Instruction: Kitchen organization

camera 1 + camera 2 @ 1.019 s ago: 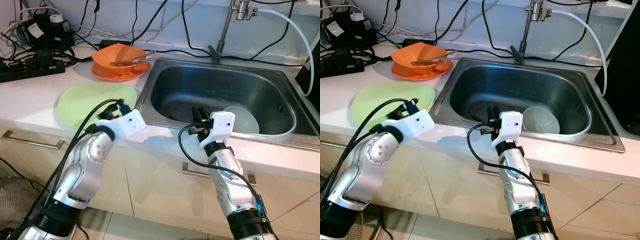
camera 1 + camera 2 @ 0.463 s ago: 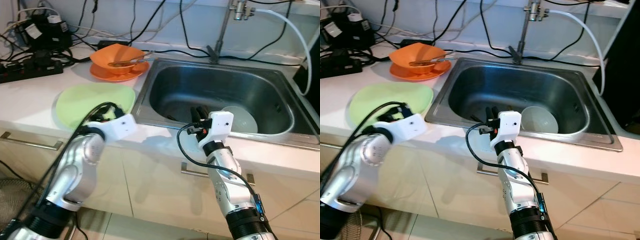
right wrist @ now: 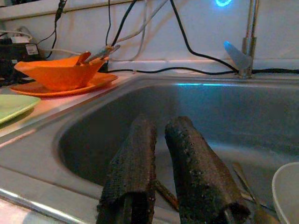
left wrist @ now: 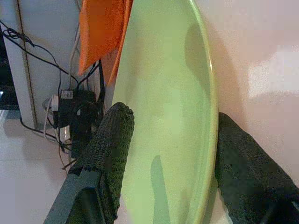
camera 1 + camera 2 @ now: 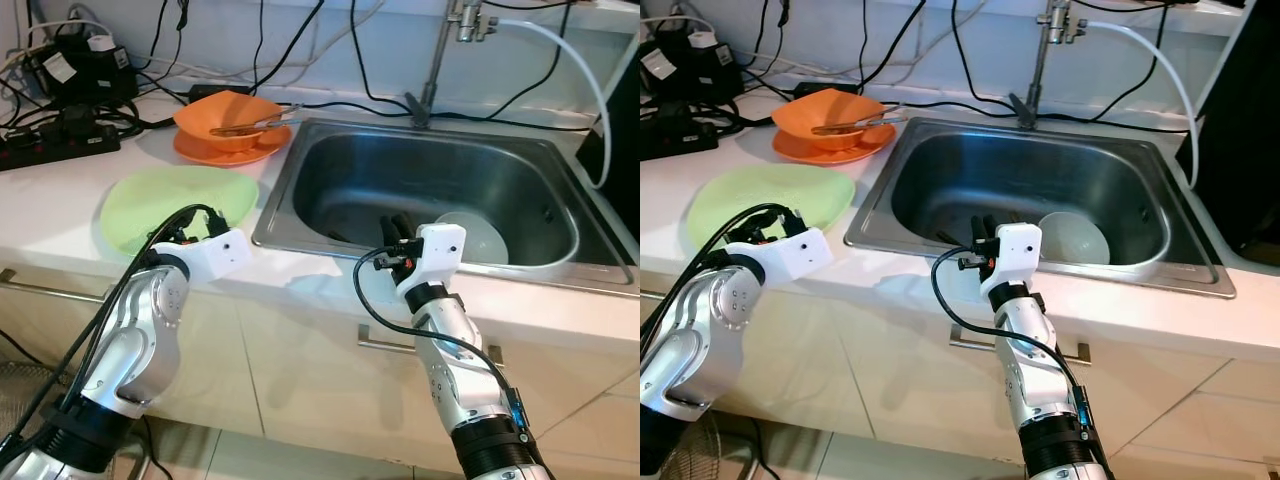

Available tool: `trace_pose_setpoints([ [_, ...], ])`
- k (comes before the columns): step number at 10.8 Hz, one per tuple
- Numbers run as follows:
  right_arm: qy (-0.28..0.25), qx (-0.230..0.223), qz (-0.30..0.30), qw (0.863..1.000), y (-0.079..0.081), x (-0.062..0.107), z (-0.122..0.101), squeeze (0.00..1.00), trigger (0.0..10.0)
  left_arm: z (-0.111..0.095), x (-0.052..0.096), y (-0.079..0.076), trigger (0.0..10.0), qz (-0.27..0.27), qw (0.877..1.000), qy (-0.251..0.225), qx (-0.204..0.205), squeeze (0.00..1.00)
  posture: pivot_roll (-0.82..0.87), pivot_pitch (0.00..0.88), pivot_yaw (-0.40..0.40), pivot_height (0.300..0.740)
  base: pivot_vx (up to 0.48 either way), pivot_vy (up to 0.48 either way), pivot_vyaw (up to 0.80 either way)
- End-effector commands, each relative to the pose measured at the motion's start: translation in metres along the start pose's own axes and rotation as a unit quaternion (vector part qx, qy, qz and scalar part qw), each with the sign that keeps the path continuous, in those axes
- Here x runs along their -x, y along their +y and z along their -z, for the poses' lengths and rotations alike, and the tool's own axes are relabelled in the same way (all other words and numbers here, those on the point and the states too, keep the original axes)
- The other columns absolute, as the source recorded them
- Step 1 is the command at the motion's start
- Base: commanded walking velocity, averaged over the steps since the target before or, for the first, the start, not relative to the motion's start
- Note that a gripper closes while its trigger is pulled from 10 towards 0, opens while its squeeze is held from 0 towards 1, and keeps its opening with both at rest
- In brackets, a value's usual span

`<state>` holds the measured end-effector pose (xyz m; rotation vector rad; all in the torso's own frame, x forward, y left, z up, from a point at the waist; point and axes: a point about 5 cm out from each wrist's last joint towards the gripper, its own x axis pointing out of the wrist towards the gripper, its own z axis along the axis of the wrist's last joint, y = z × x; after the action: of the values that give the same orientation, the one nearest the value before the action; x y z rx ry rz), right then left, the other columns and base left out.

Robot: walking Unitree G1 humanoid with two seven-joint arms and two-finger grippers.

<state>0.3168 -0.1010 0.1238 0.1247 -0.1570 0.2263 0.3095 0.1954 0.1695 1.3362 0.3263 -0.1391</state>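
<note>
A light green plate point(image 5: 165, 198) lies flat on the white counter, left of the sink. My left gripper point(image 4: 173, 158) is open at the plate's near edge, with one finger point(image 4: 112, 144) over the plate and the other point(image 4: 243, 168) over the counter beside its rim. My right gripper point(image 3: 160, 126) is shut on nothing and hangs just past the front rim of the steel sink point(image 5: 520, 170). A white bowl point(image 5: 478, 236) sits in the sink, to the right of that gripper. An orange bowl point(image 5: 222, 112) holding tongs point(image 5: 262, 123) stands on an orange plate at the back of the counter.
Black power strips and adapters point(image 5: 70, 85) with many cables crowd the counter's back left. A tap point(image 5: 440, 55) with a white hose point(image 5: 585, 70) stands behind the sink. Some cutlery point(image 5: 338, 237) lies on the sink floor. Cabinet handles point(image 5: 380, 345) run below the counter's edge.
The whole view has shifted. My left arm has dropped lower and moved a little left along the green plate's near edge. The right gripper stays put over the sink.
</note>
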Motion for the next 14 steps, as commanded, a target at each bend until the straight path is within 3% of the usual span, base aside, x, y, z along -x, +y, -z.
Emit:
trace_pose_setpoints([
  [1, 0.004, 0.003, 0.003, 1.000, -0.001, -0.001, 0.001, 0.00, 10.0, 0.011, -0.005, -0.020, 0.0, 0.050, 0.998, 0.028, -0.008, 0.00, 0.22, 0.014, -0.001, 0.740, 0.000, 0.000, 0.00],
  [4, 0.004, 0.004, 0.004, 1.000, -0.001, -0.002, 0.001, 0.00, 10.0, -0.001, -0.009, -0.025, 0.0, 0.058, 0.998, 0.008, -0.010, 0.00, 0.21, 0.012, 0.002, 0.740, 0.000, 0.000, 0.00],
  [14, 0.006, 0.005, 0.006, 1.000, -0.002, -0.001, 0.003, 0.00, 10.0, -0.005, -0.011, -0.031, 0.0, 0.066, 0.998, -0.004, -0.009, 0.00, 0.21, 0.011, 0.001, 0.740, 0.000, 0.000, 0.00],
])
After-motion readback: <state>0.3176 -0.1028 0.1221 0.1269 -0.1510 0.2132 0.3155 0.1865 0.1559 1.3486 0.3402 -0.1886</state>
